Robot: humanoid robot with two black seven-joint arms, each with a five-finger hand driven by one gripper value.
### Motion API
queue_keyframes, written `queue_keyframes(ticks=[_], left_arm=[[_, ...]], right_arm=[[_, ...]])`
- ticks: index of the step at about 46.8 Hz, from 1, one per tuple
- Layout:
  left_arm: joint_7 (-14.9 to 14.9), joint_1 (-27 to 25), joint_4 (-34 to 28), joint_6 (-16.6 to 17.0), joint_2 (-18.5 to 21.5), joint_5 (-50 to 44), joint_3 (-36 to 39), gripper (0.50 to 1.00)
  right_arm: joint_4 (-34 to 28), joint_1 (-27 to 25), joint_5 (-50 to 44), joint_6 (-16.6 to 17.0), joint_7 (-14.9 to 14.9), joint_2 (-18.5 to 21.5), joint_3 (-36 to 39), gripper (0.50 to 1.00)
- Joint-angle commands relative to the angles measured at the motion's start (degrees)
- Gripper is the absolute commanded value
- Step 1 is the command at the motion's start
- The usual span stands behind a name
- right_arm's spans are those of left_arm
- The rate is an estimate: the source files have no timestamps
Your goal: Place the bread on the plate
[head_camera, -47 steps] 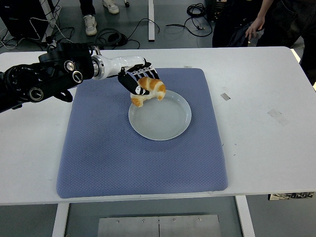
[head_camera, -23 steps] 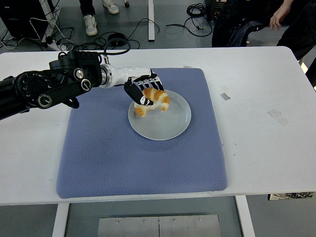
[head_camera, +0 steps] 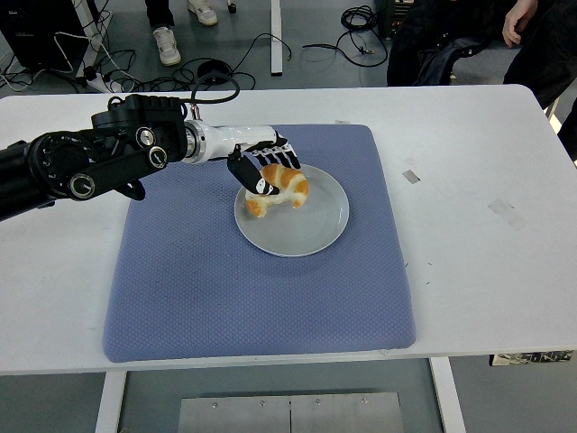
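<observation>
Reaching in from the left edge, the left hand [head_camera: 261,167] is closed around the croissant [head_camera: 278,187], its black-and-white fingers [head_camera: 250,175] wrapped over the top and left side of the pastry. The croissant sits over the upper-left part of the pale round plate [head_camera: 311,234], its lower end at or just above the plate surface; whether it actually rests there cannot be told. Compared with half a second ago, hand and croissant are nearly unchanged in position, shifted only slightly toward the plate's left rim; compared with one second ago, the arm has advanced to the right and the pastry, then hanging over the plate's upper-left rim, now lies inside it. The plate stands on the blue textured mat [head_camera: 180,298], which covers the middle of the white table [head_camera: 487,271]. A person's hand [head_camera: 516,20] shows at the top right, further right than one second ago.
</observation>
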Motion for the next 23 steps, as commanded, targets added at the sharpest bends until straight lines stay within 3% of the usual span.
queue_keyframes(ticks=[1, 8, 13, 19, 23], left_arm=[[-0.1, 0.0, 0.0, -0.1, 0.0, -0.1, -0.1, 0.848], [-0.1, 0.0, 0.0, -0.1, 0.1, -0.7, -0.2, 0.871], [0.0, -1.0, 0.0, -2.3, 1.4, -1.3, -0.6, 0.883], [-0.4, -3.5, 0.0, -6.4, 7.7, -8.4, -1.1, 0.886], [-0.7, -5.1, 0.0, -7.5, 10.5, -10.4, -1.1, 0.886]], right_arm=[[0.0, 0.0, 0.0, 0.0, 0.0, 0.0, 0.0, 1.000], [0.0, 0.0, 0.0, 0.0, 0.0, 0.0, 0.0, 1.000], [0.0, 0.0, 0.0, 0.0, 0.0, 0.0, 0.0, 1.000], [0.0, 0.0, 0.0, 0.0, 0.0, 0.0, 0.0, 1.000], [0.0, 0.0, 0.0, 0.0, 0.1, 0.0, 0.0, 1.000]])
